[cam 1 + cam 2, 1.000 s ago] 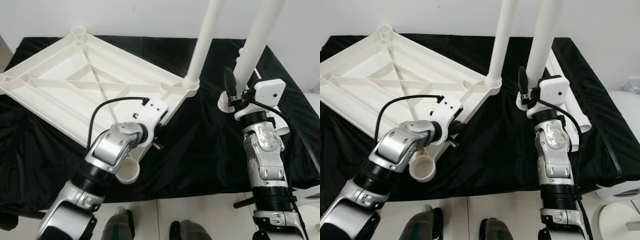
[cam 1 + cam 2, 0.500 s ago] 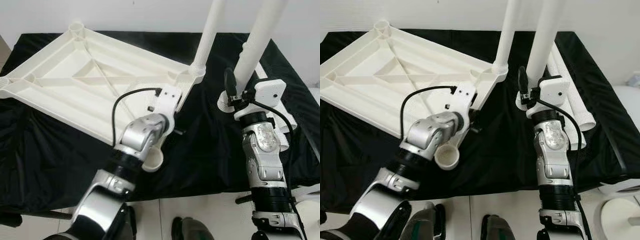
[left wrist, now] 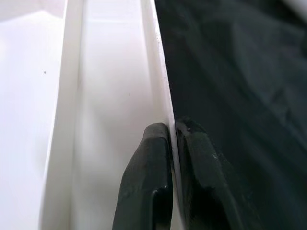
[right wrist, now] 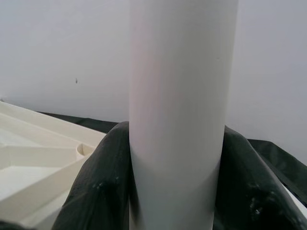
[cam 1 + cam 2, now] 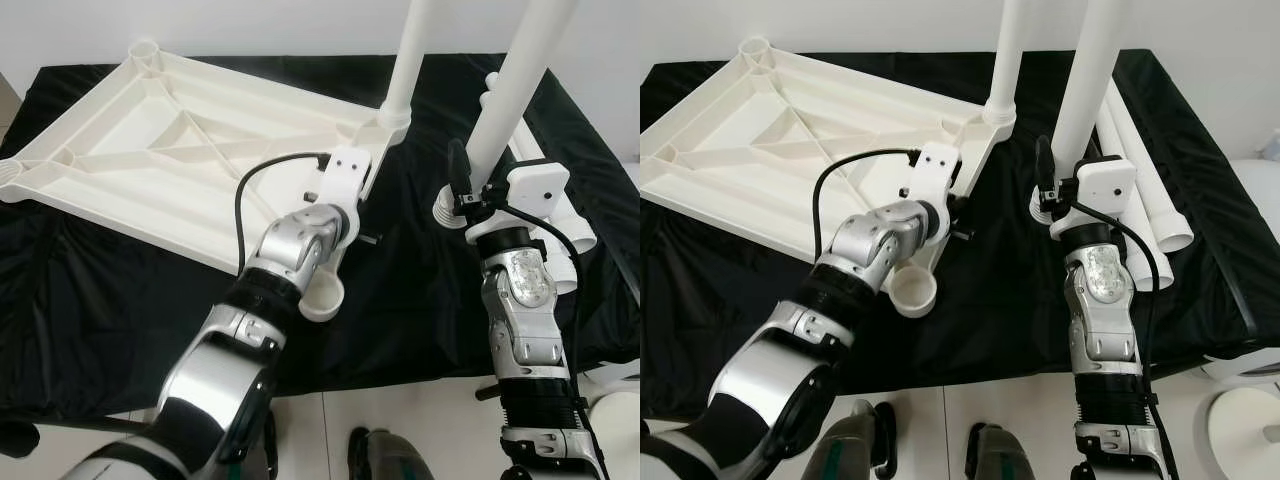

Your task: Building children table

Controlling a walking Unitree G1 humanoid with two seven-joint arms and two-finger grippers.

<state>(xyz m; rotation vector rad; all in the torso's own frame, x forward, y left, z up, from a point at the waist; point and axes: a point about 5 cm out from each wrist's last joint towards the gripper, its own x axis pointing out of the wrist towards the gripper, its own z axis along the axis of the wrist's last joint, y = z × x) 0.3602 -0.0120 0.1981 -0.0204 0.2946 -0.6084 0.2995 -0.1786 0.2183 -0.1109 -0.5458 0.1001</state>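
An upturned white plastic tabletop with moulded ribs (image 5: pixel 170 150) lies on a black cloth (image 5: pixel 420 290) that covers the work surface, its underside facing up and its near-right edge resting on the cloth. One white tubular leg (image 5: pixel 405 60) already stands upright in the tabletop's far-right corner socket (image 5: pixel 998 112), rising out of the top of the picture. The left gripper (image 3: pixel 170 139) has its two black fingers (image 3: pixel 148 177) pressed together on the thin wall of the tabletop's right-hand rim, pinching it, with the cloth just beyond that wall. Below the silver left arm, the open round socket at the tabletop's near corner (image 5: pixel 322 297) rests on the cloth. To the right of the tabletop, apart from it, the right gripper (image 4: pixel 177 158) clasps a second white tubular leg (image 5: pixel 520 70) held upright, its fingers (image 4: pixel 96 182) wrapped against both sides of the tube, and the leg's ridged lower end (image 5: pixel 447 210) showing just beside the wrist. Further right of that, more white tubes (image 5: pixel 1140 180) lie side by side on the cloth near its right edge. A white rounded object (image 5: pixel 1250 440) sits on the floor beyond the cloth's near-right corner, and the robot's own feet (image 5: pixel 990 460) show at the near edge on pale floor tiles.
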